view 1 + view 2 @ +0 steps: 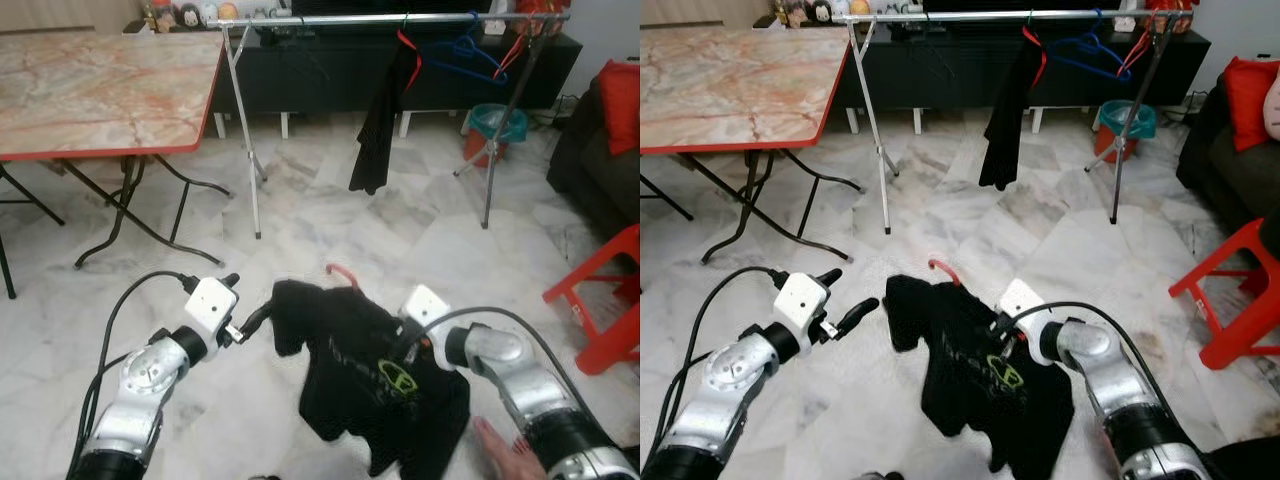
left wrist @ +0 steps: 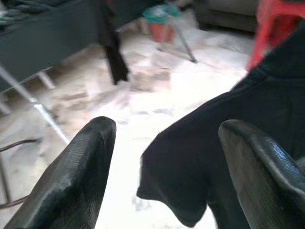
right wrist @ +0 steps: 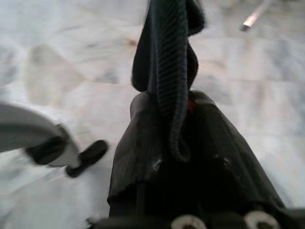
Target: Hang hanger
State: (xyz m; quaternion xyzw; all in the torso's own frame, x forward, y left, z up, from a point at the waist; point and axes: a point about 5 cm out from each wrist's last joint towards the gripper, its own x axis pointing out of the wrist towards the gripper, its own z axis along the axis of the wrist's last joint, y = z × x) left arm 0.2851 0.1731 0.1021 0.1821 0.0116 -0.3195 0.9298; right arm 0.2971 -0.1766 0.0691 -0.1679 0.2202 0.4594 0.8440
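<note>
Right gripper (image 1: 1008,338) seems clamped on the black shirt (image 1: 980,370) (its fingers are buried in cloth), red hanger (image 1: 944,268) hook poking up. Left gripper (image 1: 845,318) gapes empty beside the sleeve. Rail (image 1: 1020,15) stands well apart; hanging remains undone.

White marble floor (image 1: 330,225), marble-top folding table (image 1: 100,90), red chair (image 1: 610,300)
</note>
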